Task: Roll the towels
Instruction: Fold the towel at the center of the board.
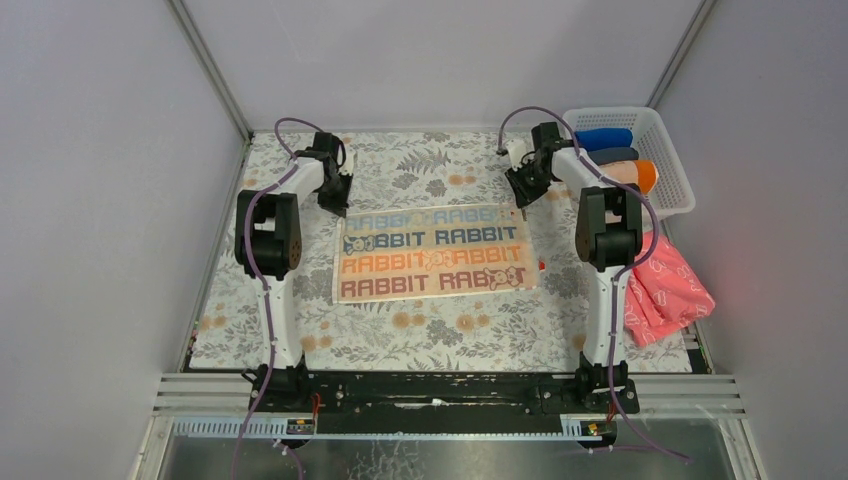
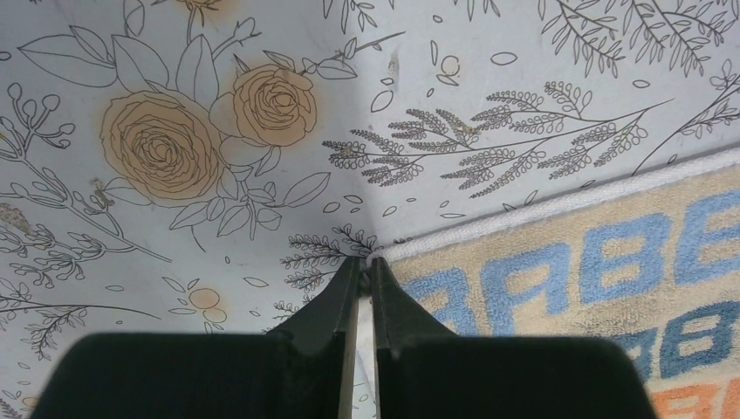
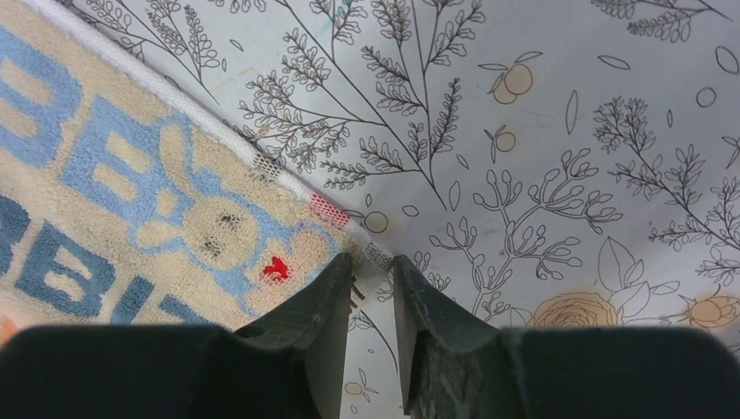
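- Towels: the lettered towel [image 1: 435, 252], pale peach with rows of RABBIT in blue, orange and red, lies spread flat in the middle of the table [image 1: 400, 340]. Its long edges run left to right.
- The orange towel [image 1: 640, 175] lies rolled in the white basket [image 1: 672, 150] at the far right corner, nearest of three rolls there.
- The left gripper [image 1: 338, 200] sits at the far left corner of the lettered towel [image 2: 593, 262]. In the left wrist view, the gripper [image 2: 366, 262] has its jaws drawn in to a thin slit, with the white hem ending right at the tips, pinched there.
- The right gripper [image 1: 522, 195] sits at the far right corner. In the right wrist view, the gripper [image 3: 371, 262] has its jaws parted, and the corner of the lettered towel [image 3: 131, 201] lies at the gap, ungrasped.
- A blue roll [image 1: 603, 138] and a dark grey roll [image 1: 612, 156] lie behind the orange towel in the basket.
- A pink cloth [image 1: 668, 290] lies crumpled at the table's right edge, beside the right arm.
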Tool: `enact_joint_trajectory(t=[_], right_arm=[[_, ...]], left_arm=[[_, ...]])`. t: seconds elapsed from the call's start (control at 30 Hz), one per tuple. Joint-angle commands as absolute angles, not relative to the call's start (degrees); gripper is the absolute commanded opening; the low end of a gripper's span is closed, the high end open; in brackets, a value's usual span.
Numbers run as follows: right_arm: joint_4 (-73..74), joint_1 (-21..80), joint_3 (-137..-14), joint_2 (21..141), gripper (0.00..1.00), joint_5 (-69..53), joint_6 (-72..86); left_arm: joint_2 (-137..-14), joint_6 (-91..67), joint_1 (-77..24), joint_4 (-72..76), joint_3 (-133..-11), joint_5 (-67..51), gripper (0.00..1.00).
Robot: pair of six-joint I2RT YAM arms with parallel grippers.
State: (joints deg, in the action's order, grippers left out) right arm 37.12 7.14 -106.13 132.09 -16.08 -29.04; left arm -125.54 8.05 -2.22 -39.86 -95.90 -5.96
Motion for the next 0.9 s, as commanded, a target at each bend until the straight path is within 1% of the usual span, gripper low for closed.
enact_joint_trajectory(t=[0.0,0.1,0.17,0.23,0.27,0.43,0.53,0.7,0.77,0.87], right_arm=[[43.4,8.8,-108.3,135.0,0.29,-13.6,-32.1],[44.9,9.4,-109.5,136.4,0.21,-12.0,-32.8],[43.6,9.5,-109.2,136.3,0.13,-10.9,-32.7],[40.4,9.4,-107.8,135.1,0.02,-8.8,-32.0],[38.9,9.3,-107.3,134.3,0.0,-7.7,-31.9],[34.3,8.3,-109.2,131.5,0.0,-2.2,-30.9],[34.5,7.1,-114.2,131.3,0.0,-3.3,-30.6],[34.9,6.7,-118.4,131.1,0.0,-3.5,-31.3],[35.3,6.7,-118.6,130.6,0.0,-3.9,-31.2],[34.3,6.7,-115.9,128.4,0.0,-4.8,-31.3]], left_arm=[[-129.1,9.3,-2.1,-44.3,-94.2,-2.3,0.0],[-129.3,9.2,-2.0,-44.4,-94.0,-2.3,0.0],[-129.0,9.2,-2.1,-44.3,-94.6,-2.1,0.0],[-128.3,9.2,-2.0,-44.3,-95.8,-2.0,0.0],[-127.7,9.1,-2.0,-44.3,-96.6,-2.0,0.0],[-127.0,9.4,-1.5,-44.3,-101.5,-1.7,0.0],[-127.5,9.6,-1.3,-44.4,-104.6,-0.9,0.0],[-127.8,9.4,-1.3,-44.2,-109.6,-0.8,0.0],[-127.0,9.1,-1.4,-43.7,-110.0,-1.1,0.0],[-124.8,8.7,-1.3,-42.0,-107.7,-1.5,0.0]])
